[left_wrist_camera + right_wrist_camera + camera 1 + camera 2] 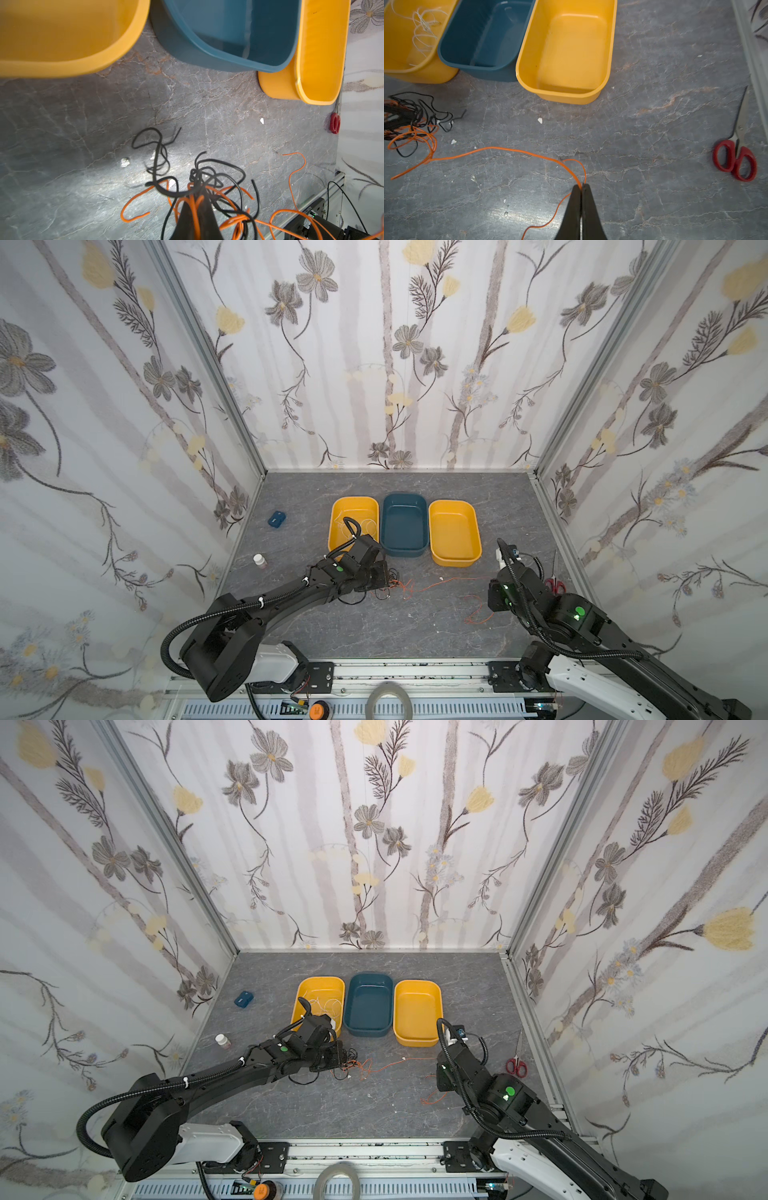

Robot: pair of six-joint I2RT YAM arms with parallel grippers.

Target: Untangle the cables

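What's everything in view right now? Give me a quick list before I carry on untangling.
left yellow bin: one, yellow, back of table
right yellow bin: one, yellow, back right
blue bin: one, dark blue, between the yellow bins
white cable: count unclear, white, inside left yellow bin
black cable: count unclear, black, tangled in front of left yellow bin
orange cable: count unclear, orange, from tangle rightward across table
scissors: one, red handles, right edge
small blue object: one, near left wall
white bottle: one, left edge
tape roll: one, grey, front rail
left tool: black, shut on orange cable in tangle
right tool: black, shut on orange cable
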